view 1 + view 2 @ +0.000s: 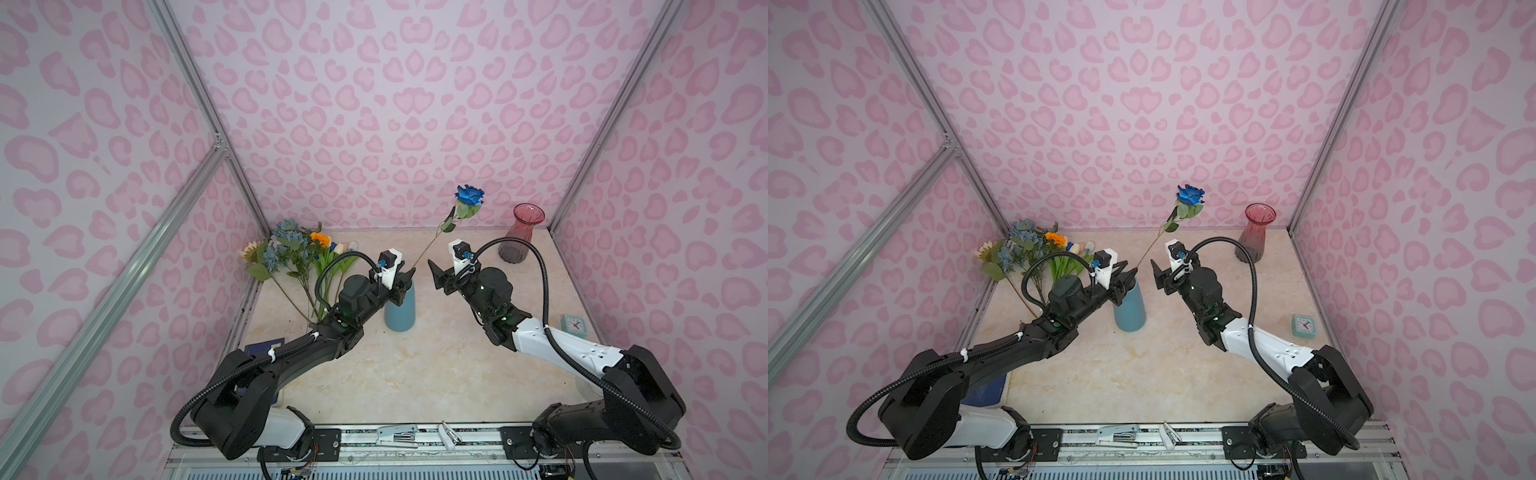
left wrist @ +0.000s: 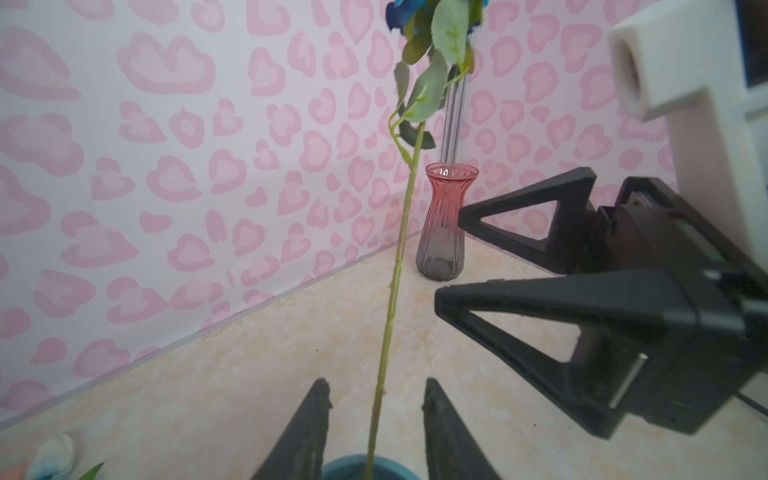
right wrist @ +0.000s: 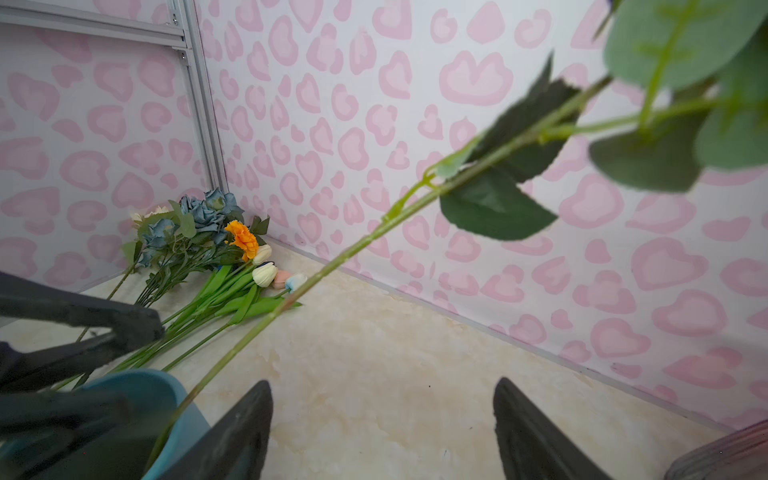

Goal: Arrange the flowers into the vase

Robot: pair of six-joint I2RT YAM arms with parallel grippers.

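Left gripper [image 2: 376,382]: fingers [image 2: 307,432] parted, one on either side of the stem [image 2: 395,270], with a gap visible on both sides; nothing gripped. Right gripper [image 3: 382,382]: jaws wide apart, empty, near the stem.

The bright blue rose [image 1: 469,194] stands with its stem foot in the blue vase [image 1: 400,311], leaning steeply toward the back wall, unsupported. The other flowers [image 1: 291,253] lie heaped in the far left corner of the table [image 1: 415,365]. The pink glass vase [image 1: 521,237] stands empty, well apart.

Risks, as judged:
- The long lean and heavy head may tip the rose out or topple the vase.
- A left finger catching the stem on withdrawal would drag it out.
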